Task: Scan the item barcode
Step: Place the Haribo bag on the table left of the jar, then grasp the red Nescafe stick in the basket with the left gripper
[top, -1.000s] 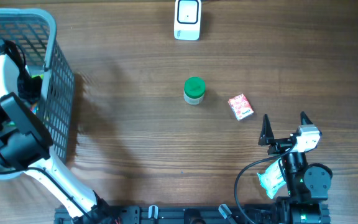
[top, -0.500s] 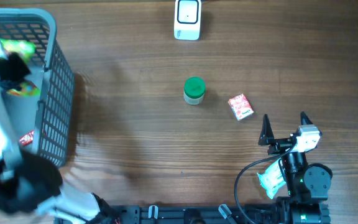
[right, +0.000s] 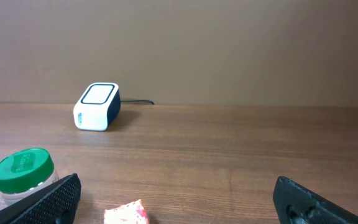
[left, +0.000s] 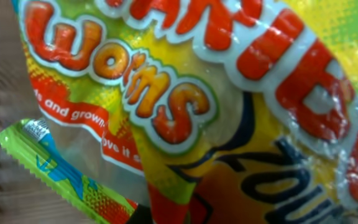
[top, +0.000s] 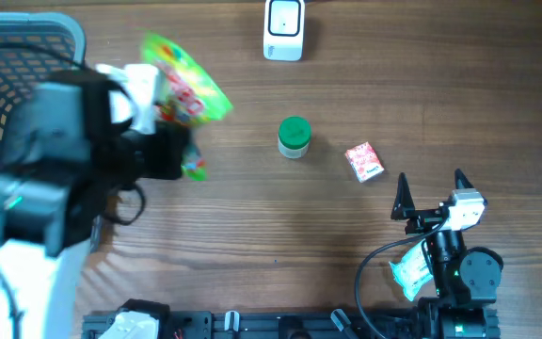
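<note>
Lifted from the grey mesh basket (top: pixel 26 21) since the earlier frame, the yellow-green crinkly plastic gummy-worm bag (top: pixel 184 92) is held above the tabletop (top: pixel 252 235) by the clamped left gripper (top: pixel 169 149); the right gripper (top: pixel 430 193) is left open. Judged light, floppy, slippery; edge grip advised.

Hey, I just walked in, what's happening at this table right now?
The left arm has its jaws shut on a bag of gummy worms. It holds the bag above the table, between the basket and the white scanner, not yet in front of the scanner. The right arm sits near the front edge with its jaws open, holding nothing. A green-lidded jar and a small red packet lie mid-table.
</note>
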Motion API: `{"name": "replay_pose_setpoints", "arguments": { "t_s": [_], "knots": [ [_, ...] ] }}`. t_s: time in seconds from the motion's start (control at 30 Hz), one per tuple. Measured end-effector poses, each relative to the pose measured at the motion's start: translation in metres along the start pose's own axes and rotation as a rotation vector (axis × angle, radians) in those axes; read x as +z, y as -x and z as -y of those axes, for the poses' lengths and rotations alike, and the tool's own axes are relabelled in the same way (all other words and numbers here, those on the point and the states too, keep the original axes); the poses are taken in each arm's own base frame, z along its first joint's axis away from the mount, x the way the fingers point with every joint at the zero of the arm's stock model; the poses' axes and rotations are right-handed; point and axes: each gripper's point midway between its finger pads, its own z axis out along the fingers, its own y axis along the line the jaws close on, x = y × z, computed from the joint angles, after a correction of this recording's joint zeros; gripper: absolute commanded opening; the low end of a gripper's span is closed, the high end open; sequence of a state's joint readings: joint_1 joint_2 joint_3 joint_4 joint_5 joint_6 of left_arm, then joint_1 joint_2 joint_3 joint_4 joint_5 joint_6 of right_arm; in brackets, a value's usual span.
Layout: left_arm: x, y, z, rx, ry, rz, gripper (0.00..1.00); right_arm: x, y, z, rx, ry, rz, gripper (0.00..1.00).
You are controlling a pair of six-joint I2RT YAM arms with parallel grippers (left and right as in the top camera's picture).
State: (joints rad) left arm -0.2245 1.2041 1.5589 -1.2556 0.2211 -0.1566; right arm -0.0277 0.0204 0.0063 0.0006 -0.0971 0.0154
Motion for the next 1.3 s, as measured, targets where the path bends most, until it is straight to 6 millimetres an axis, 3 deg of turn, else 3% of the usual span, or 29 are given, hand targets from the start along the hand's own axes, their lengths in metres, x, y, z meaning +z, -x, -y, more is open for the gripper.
{"name": "replay_pose_setpoints", "arguments": {
  "t_s": [0.03,0.07,0.1,0.2,0.3,0.4,0.43,0.5,0.67,0.73,0.8,0.87,0.9,0.93,1.0,1.03,1.1,1.13,1.17,1.2,1.3],
  "knots": [
    [0.022,-0.009,-0.004,-0.021,0.025,-0.036,0.04,0.0,0.0,0.0,0.0,-0.001,0.0,1.0],
    [0.058,-0.026,-0.008,-0.044,0.043,-0.087,0.04,0.0,0.0,0.0,0.0,-0.002,-0.001,1.0],
    [0.097,-0.054,-0.015,-0.08,0.077,-0.181,0.04,0.0,0.0,0.0,0.0,-0.002,-0.001,1.0],
    [0.169,-0.118,-0.028,-0.154,0.134,-0.306,0.04,0.0,0.0,0.0,0.0,-0.002,-0.001,1.0],
    [0.212,-0.17,-0.024,-0.142,0.166,-0.426,0.04,0.0,0.0,0.0,0.0,-0.002,-0.001,1.0],
    [0.233,-0.175,-0.016,-0.128,0.159,-0.424,0.04,0.0,0.0,0.0,0.003,-0.001,-0.001,1.0],
    [0.238,-0.177,-0.015,-0.127,0.161,-0.43,0.12,0.0,0.0,0.0,0.003,-0.001,-0.001,1.0],
    [0.24,-0.178,-0.016,-0.129,0.167,-0.429,1.0,0.0,0.0,0.0,0.003,-0.002,-0.001,1.0],
    [0.237,-0.174,-0.02,-0.131,0.2,-0.424,1.0,0.0,0.0,0.0,0.003,-0.001,-0.001,1.0],
    [0.218,-0.155,-0.015,-0.107,0.218,-0.407,1.0,0.0,0.0,0.0,0.003,-0.002,-0.001,1.0],
    [0.184,-0.104,0.006,-0.053,0.184,-0.306,1.0,0.0,0.0,0.0,0.003,-0.001,-0.001,1.0],
    [0.124,-0.027,0.036,0.013,0.112,-0.074,1.0,0.0,0.0,0.0,0.003,-0.002,-0.001,1.0],
    [0.08,0.012,0.052,0.065,0.07,0.066,1.0,0.0,0.0,0.0,0.003,-0.002,-0.001,1.0],
    [0.034,0.041,0.065,0.125,0.029,0.202,1.0,0.0,0.0,0.0,0.003,-0.002,-0.001,1.0],
    [-0.047,0.073,0.063,0.196,0.05,0.445,1.0,0.0,0.0,0.0,0.003,-0.001,-0.001,1.0],
    [-0.073,0.08,0.047,0.163,0.108,0.529,1.0,0.0,0.0,0.0,0.003,-0.001,-0.001,1.0],
    [-0.105,0.088,-0.008,-0.019,0.284,0.632,1.0,0.0,0.0,0.0,0.003,-0.002,-0.001,1.0],
    [-0.117,0.087,-0.046,-0.158,0.403,0.659,1.0,0.0,0.0,0.0,0.003,-0.002,-0.001,0.99],
    [-0.125,0.083,-0.075,-0.308,0.471,0.685,1.0,0.0,0.0,0.0,0.003,-0.002,-0.001,1.0],
    [-0.138,0.076,-0.121,-0.467,0.616,0.714,1.0,0.0,0.0,0.0,0.003,-0.002,-0.001,1.0],
    [-0.156,0.045,-0.204,-0.838,0.796,0.733,1.0,0.0,0.0,0.0,0.003,-0.002,-0.001,1.0]
  ]
}}
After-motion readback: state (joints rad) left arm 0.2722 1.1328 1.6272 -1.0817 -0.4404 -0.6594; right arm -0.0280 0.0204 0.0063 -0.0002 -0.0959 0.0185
